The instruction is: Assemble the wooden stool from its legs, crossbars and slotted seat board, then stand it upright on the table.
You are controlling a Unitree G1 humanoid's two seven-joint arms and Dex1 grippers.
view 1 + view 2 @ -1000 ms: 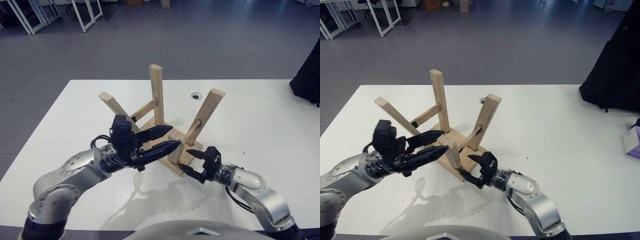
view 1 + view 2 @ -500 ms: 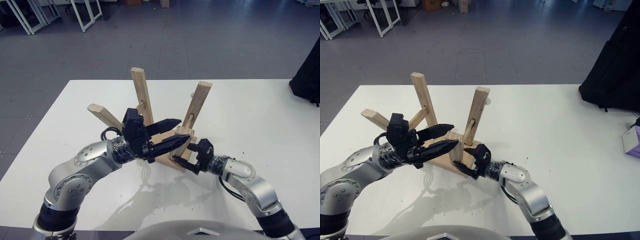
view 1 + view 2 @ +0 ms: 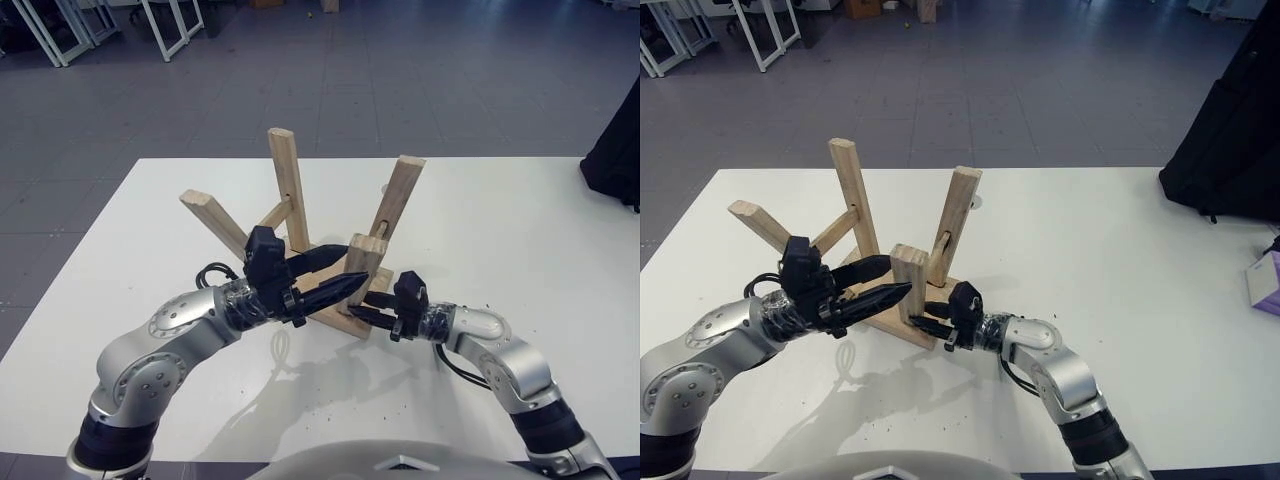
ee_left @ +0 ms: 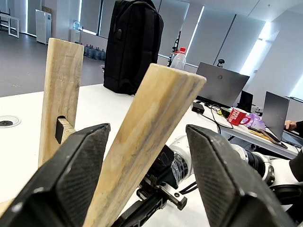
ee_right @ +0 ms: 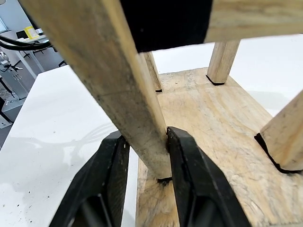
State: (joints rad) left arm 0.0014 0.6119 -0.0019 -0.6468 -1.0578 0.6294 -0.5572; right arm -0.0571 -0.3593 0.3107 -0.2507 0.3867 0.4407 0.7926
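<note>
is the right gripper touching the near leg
Touching. The right wrist view shows the right gripper with fingers pressed against both sides of the near leg.

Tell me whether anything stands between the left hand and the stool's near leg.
Nothing visible does. The left hand is open, with one finger on either side of the near leg. The right hand clamps the same leg lower down, at its base by the seat board, not between the left fingers and the wood.

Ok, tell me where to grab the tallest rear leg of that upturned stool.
Grip the tall leg on its upper half, above the crossbar, coming in from the left and closing across its flat faces; that stretch stands free and nearly upright.
</note>
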